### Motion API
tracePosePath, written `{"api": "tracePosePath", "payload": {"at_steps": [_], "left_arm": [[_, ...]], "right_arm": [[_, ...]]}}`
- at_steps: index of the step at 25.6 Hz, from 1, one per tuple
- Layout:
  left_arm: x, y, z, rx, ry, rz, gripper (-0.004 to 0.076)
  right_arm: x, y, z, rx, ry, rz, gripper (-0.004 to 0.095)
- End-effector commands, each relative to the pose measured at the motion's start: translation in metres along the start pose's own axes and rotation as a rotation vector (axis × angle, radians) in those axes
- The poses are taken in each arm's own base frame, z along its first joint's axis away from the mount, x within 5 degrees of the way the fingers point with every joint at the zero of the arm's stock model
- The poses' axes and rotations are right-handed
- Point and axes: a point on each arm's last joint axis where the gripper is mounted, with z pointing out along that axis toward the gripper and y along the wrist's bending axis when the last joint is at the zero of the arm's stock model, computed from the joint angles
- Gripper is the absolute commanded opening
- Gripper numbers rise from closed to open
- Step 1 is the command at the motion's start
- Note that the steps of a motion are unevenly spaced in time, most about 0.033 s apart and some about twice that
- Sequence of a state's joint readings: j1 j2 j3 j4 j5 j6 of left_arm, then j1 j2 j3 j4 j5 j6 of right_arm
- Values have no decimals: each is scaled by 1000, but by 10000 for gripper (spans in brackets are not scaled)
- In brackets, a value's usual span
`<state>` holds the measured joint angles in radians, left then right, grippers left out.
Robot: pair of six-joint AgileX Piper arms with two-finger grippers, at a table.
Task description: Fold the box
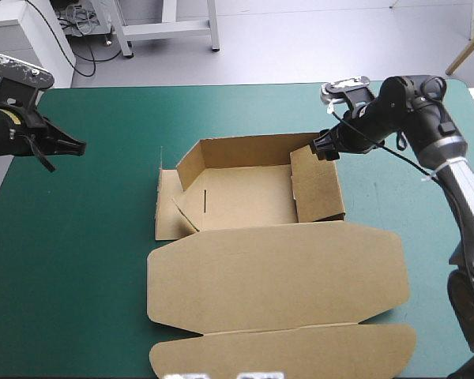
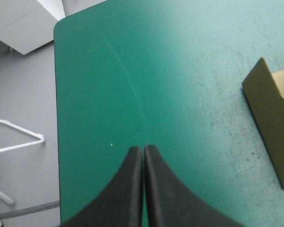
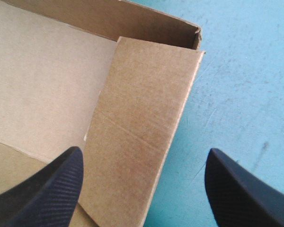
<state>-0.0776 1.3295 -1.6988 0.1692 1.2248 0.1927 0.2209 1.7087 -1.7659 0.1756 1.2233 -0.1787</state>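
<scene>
Right gripper (image 3: 144, 150) spread wide over right wall of the box (image 1: 276, 276), left gripper (image 2: 143, 148) pressed together above teal-green cover (image 2: 109, 71)

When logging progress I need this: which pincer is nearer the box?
Right. The right pincer is open over the right wall of the box; the left pincer, shut, is well off to its left.

The high view looks forward and down from behind the robot, taking in the whole table (image 1: 79, 260) and the box (image 1: 276, 276). The left wrist view looks steeply down on bare teal-green cover (image 2: 180, 71), a table corner and one box edge. The right wrist view sits close over the box's far right corner, shared with the high view.
</scene>
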Motion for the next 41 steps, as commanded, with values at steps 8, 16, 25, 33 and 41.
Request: {"api": "tracePosePath", "payload": {"at_steps": [8,16,25,33,41], "left_arm": [[-4,6,-17,-51,-87,-8,-10],[-4,6,-16,-50,-83,-19,-10],[-4,6,-16,-50,-83,-19,-10],[-3,6,-16,-48,-73,-19,-10],[-3,6,-16,-49,-71,-18,-10]], "right_arm": [[17,19,-109,37,-280,-41,665],[12,13,-92,57,-236,-10,665],[-7,-5,1,38,-26,45,661],[-8,-17,74,17,122,75,652],[-7,-17,94,-24,157,91,561]]}}
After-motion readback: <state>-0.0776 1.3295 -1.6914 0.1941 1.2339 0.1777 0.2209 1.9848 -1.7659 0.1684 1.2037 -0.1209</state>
